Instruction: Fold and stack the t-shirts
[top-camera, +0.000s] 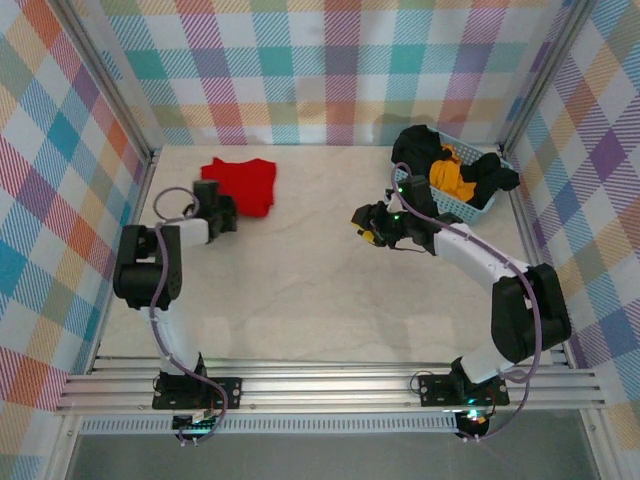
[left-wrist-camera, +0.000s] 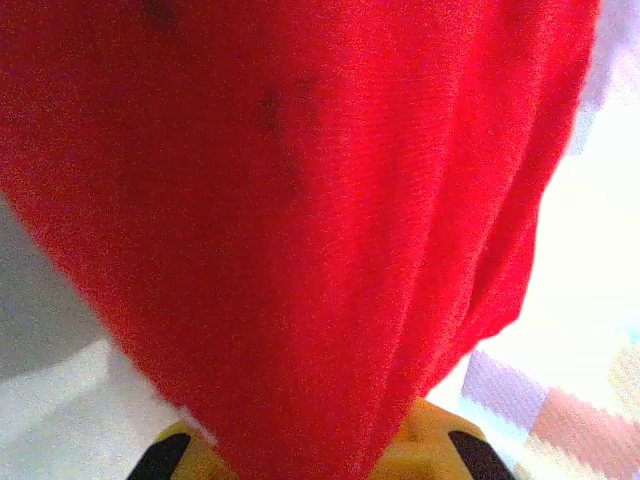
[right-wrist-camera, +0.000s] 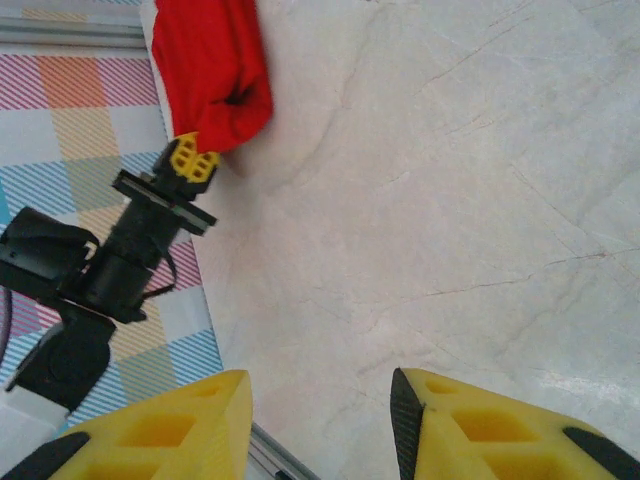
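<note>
Across the counter (top-camera: 320, 300), the red t-shirt (top-camera: 243, 185) lies bunched at the far left. My left arm (top-camera: 150, 268) folds up toward it, and the left gripper (right-wrist-camera: 194, 160) has its fingers pressed together, pinching the shirt's edge. The right gripper (right-wrist-camera: 320, 400) hovers mid-counter with its fingers spread, gripping nothing.

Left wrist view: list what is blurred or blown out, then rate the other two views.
Left wrist: the red shirt sits too close, soft and out of focus; the right edge is blown out white. Right wrist: table veins sharp, mild glare lower right. Top external: even light, faint shadows, left gripper blurred.
</note>
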